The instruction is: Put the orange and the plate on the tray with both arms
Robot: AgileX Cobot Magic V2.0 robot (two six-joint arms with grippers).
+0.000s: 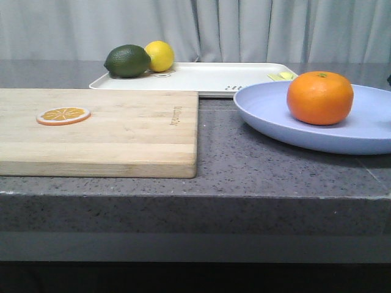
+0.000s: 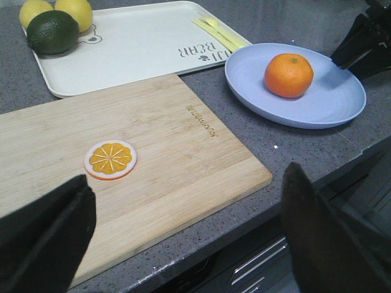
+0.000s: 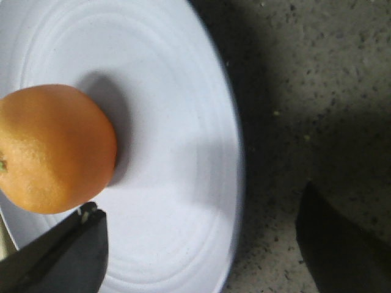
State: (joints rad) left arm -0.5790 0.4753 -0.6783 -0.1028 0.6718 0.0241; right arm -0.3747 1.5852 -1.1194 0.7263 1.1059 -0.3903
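Note:
The orange [image 1: 320, 97] sits on the lavender-blue plate [image 1: 372, 125] at the right of the counter; both also show in the left wrist view, the orange [image 2: 288, 74] on the plate [image 2: 333, 104]. The white tray [image 1: 208, 76] lies behind, touching nothing of the plate that I can see. My right gripper [image 3: 200, 198] is open and straddles the plate's rim [image 3: 235, 152]: one finger is over the plate beside the orange [image 3: 55, 149], the other over the counter. My left gripper [image 2: 187, 174] is open and empty above the front edge of the cutting board.
A wooden cutting board [image 1: 122, 134] with a flat orange slice [image 1: 63, 115] lies at the left. An avocado [image 1: 127, 61] and two lemons [image 1: 160, 55] sit at the tray's far left end. Yellow cutlery [image 2: 220, 33] lies at its right end. The counter's front edge is close.

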